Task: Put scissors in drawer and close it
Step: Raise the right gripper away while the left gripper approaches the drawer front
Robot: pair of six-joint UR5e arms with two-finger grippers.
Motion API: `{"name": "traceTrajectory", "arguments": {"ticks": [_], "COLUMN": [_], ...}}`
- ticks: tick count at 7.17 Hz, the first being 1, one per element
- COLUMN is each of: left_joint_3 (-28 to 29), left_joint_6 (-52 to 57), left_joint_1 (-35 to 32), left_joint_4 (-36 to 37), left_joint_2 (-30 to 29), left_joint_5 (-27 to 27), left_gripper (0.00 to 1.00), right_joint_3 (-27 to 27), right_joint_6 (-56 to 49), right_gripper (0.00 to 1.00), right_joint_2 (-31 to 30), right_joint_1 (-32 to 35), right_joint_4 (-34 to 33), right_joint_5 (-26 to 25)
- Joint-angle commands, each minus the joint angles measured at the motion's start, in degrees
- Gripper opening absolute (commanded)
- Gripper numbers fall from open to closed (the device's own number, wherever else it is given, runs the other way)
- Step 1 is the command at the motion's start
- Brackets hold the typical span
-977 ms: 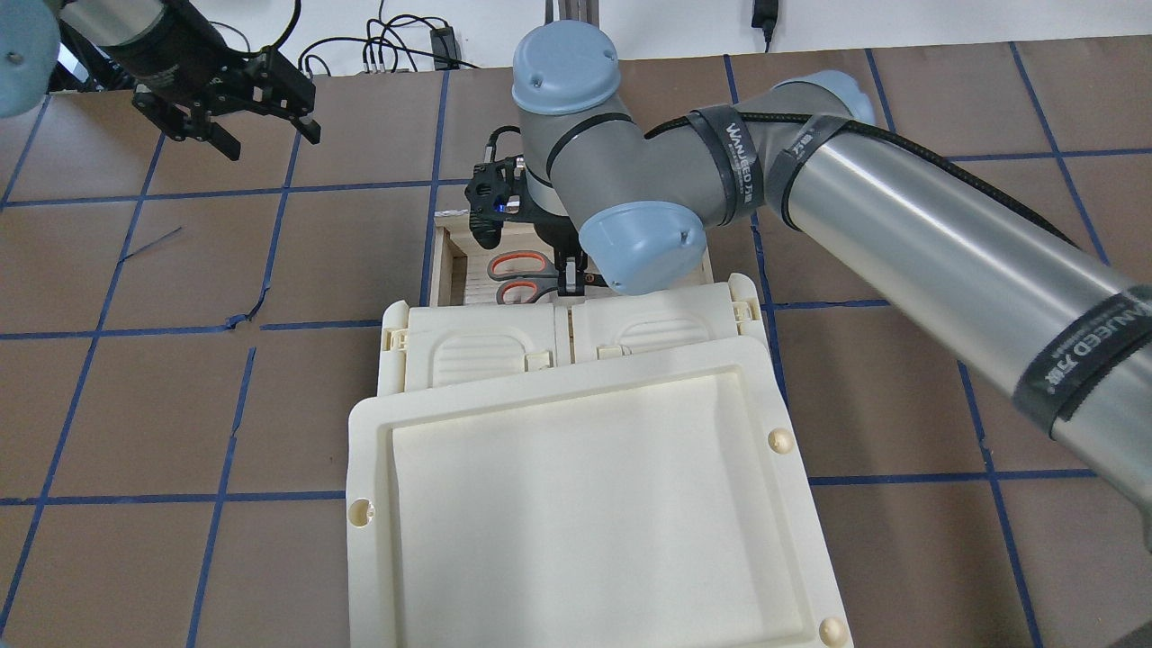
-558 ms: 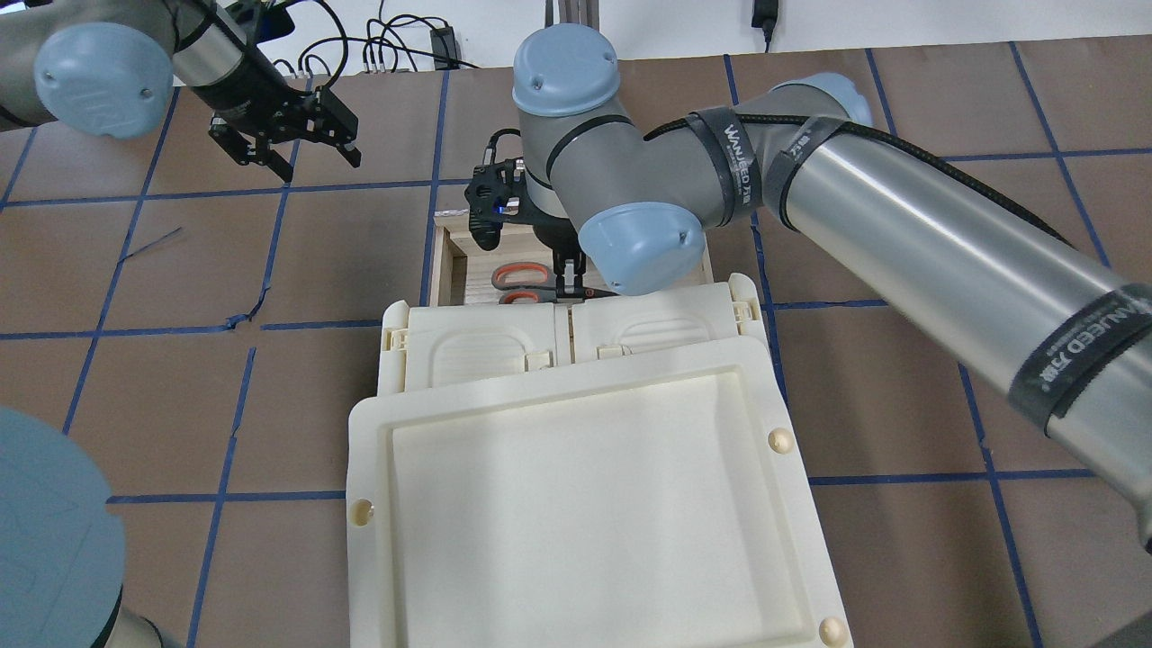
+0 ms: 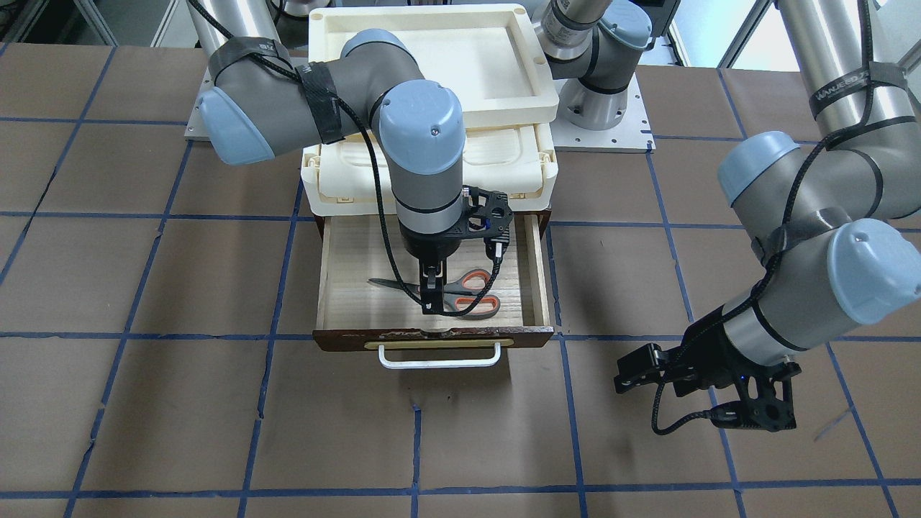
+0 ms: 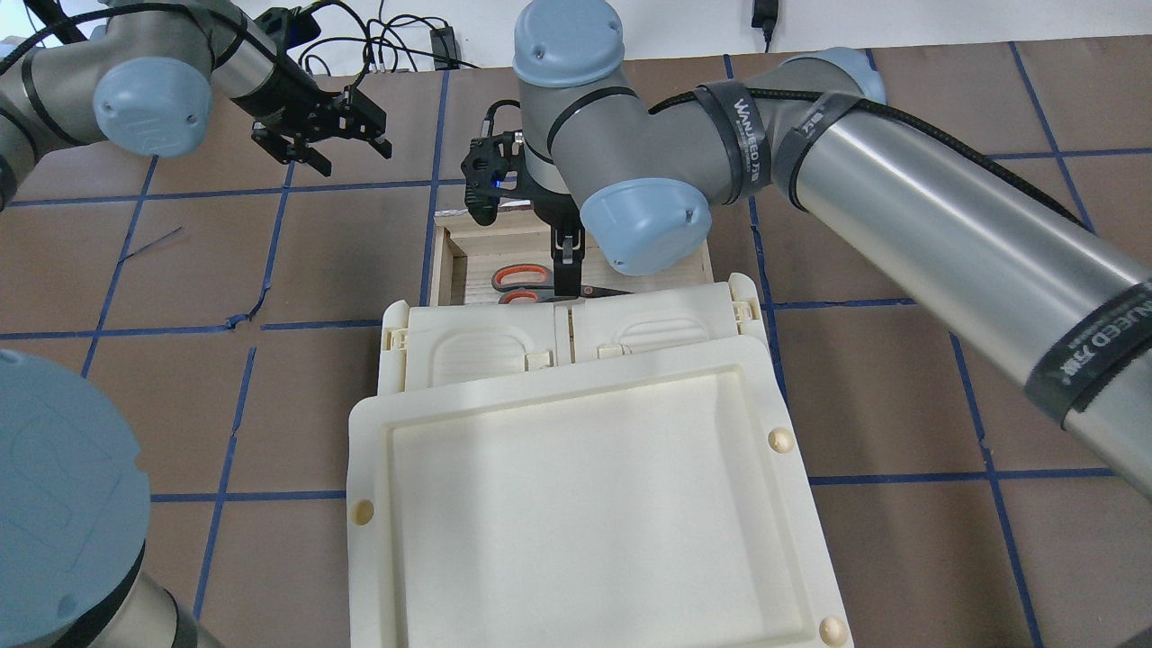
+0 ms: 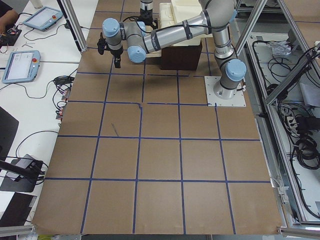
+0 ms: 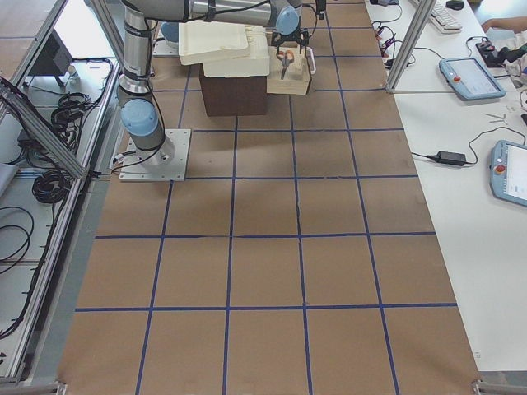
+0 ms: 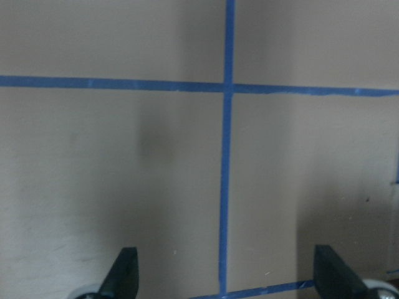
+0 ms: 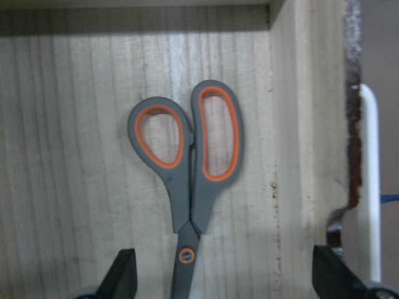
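Note:
The scissors (image 3: 468,291) lie flat on the pale wood floor of the open drawer (image 3: 338,273), grey handles with orange lining toward my left. They also show in the overhead view (image 4: 522,279) and the right wrist view (image 8: 187,162). My right gripper (image 3: 432,291) hangs just above the scissors' pivot, open, fingers wide on either side (image 8: 227,274), holding nothing. My left gripper (image 4: 346,155) is open and empty over bare table to the drawer's left, as its wrist view (image 7: 227,277) shows.
A cream latched box (image 4: 486,342) sits over the drawer's cabinet, with a cream plastic tray (image 4: 585,504) on top, hiding the drawer's rear part from overhead. Brown table with blue tape grid (image 4: 270,252) all around. Cables (image 4: 405,45) lie at the far edge.
The scissors sank onto the drawer floor and the right gripper has risen slightly off them. The left arm swung right along the far side of the table, toward the drawer.

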Motion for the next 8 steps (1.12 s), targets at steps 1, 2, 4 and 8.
{"name": "traceTrajectory", "arguments": {"ticks": [1,2,4,8], "left_joint_3": [-1.4,-2.7,-5.6,-7.3], "left_joint_6": [-4.0,-4.2,-4.3,-6.0], "left_joint_1": [-3.4,-3.7,-4.5,-6.4], "left_joint_4": [1.4,1.8,3.6,0.9], "left_joint_2": [-0.5,-0.5,-0.5,0.4], "left_joint_5": [-1.0,-0.9,-1.1,-1.2], "left_gripper": [1.0,1.0,1.0,1.0], "right_joint_3": [-2.0,-1.9,-1.9,-1.1], "right_joint_6": [6.1,9.2,18.7,50.9], "right_gripper": [0.99,0.99,0.99,1.0], "right_joint_2": [-4.4,-8.1,-13.9,-21.1], "right_joint_1": [-4.1,-8.0,-17.3,-26.2], "right_joint_4": [1.3,4.5,11.9,22.9], "right_joint_5": [0.0,0.4,4.3,-0.7]}}
